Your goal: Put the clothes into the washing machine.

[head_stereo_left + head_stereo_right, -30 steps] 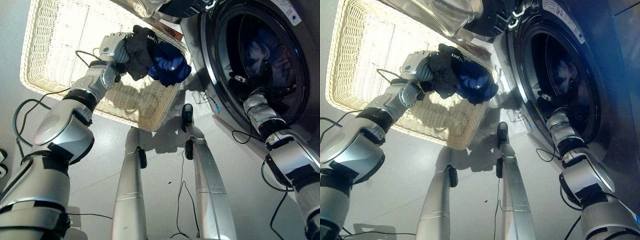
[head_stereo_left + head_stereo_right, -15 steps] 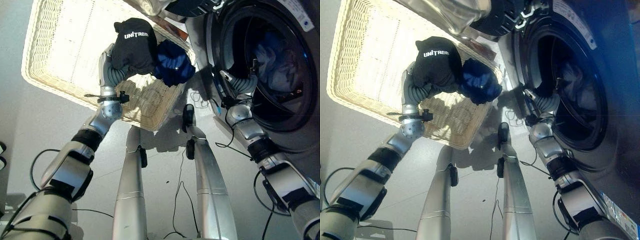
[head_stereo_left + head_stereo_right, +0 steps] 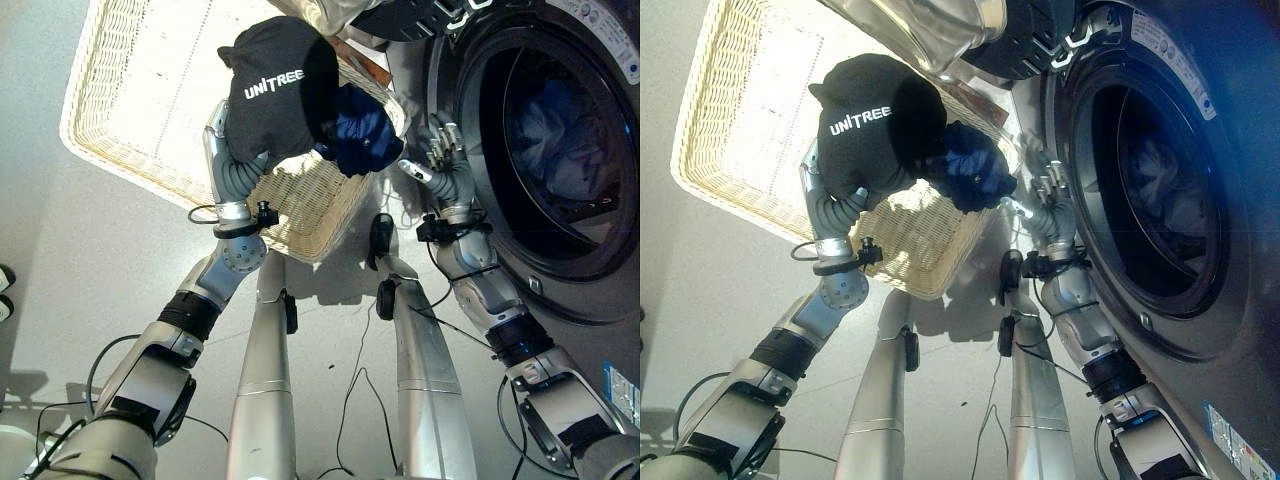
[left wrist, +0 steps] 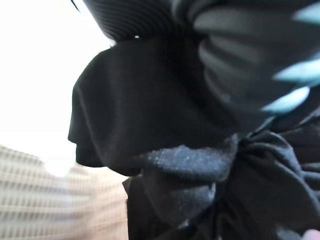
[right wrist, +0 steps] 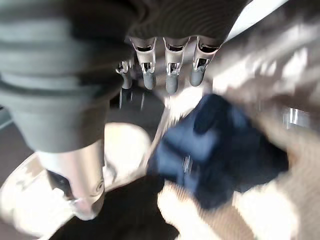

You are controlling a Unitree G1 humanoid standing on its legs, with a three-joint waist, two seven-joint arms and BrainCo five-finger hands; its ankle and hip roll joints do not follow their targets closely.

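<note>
My left hand [image 3: 275, 95] is raised over the near corner of the wicker basket [image 3: 140, 100]. It is shut on a black garment, and a bunched dark blue one hangs off its right side, close to the washing machine's round opening [image 3: 470, 120]. In the left wrist view its fingers [image 4: 240, 85] curl into the dark cloth [image 4: 175, 165]. My right hand [image 3: 443, 165] is open, fingers straight, just outside the drum's rim and right beside the blue garment [image 5: 220, 145]. Blue and white clothes [image 3: 555, 150] lie inside the drum.
The pale wicker basket [image 3: 750, 130] stands on the grey floor [image 3: 60, 250] left of the machine. The machine's glass door [image 3: 920, 30] hangs open above the basket's far corner. The drum's dark rim [image 3: 1080, 250] is at the right.
My left hand has lifted the black garment higher. My right hand has come out of the drum and now stands open outside its rim. The view has shifted a little.
</note>
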